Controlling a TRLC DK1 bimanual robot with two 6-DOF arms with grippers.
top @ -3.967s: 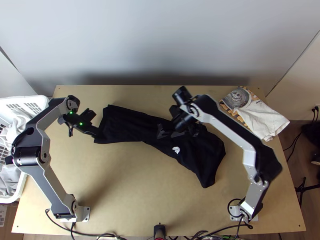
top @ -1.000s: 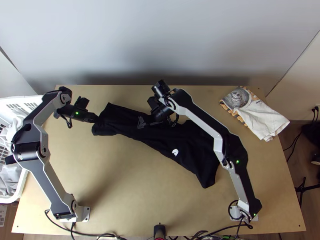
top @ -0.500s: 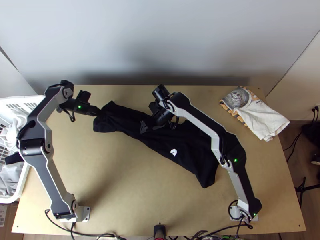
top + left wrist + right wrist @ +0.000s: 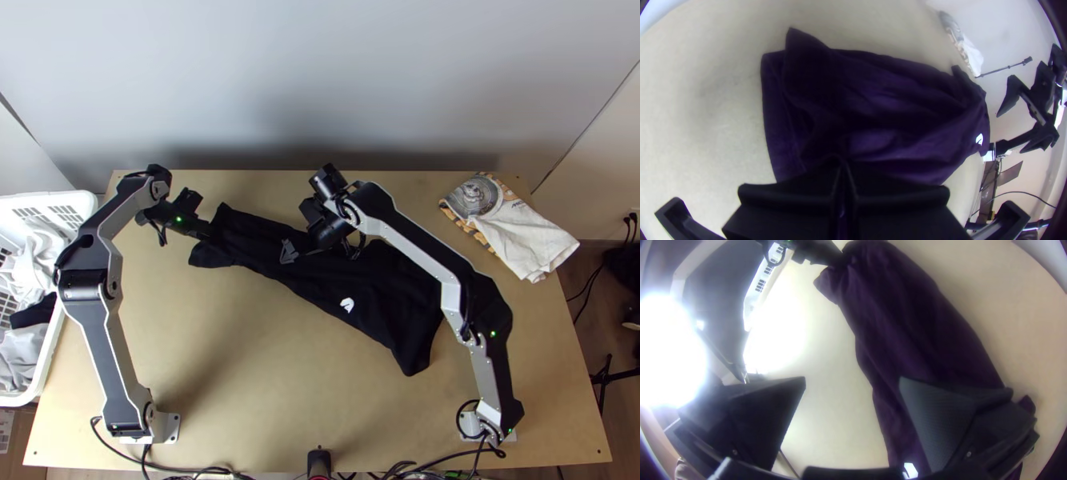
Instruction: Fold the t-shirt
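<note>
The black t-shirt (image 4: 392,300) lies as a long folded strip slanting across the table, wrinkled at its left end. At that end my left gripper (image 4: 211,233) is shut on the cloth. In the left wrist view the closed left gripper (image 4: 842,165) pinches the t-shirt (image 4: 889,106), which looks purple there. Over the strip's middle stands my right gripper (image 4: 291,253), open. The right wrist view shows the right gripper (image 4: 852,381) with its fingers spread and nothing between them; one finger overlaps the t-shirt (image 4: 911,320) in that picture.
A white basket (image 4: 50,370) with clothes stands at the table's left edge. At the back right lie a patterned cloth and a white cloth (image 4: 532,236). Bare wood (image 4: 264,376) lies in front of the t-shirt.
The right gripper has moved left along the t-shirt. My left gripper went toward the back of the table, then a little right with the cloth's end, which now looks more gathered.
</note>
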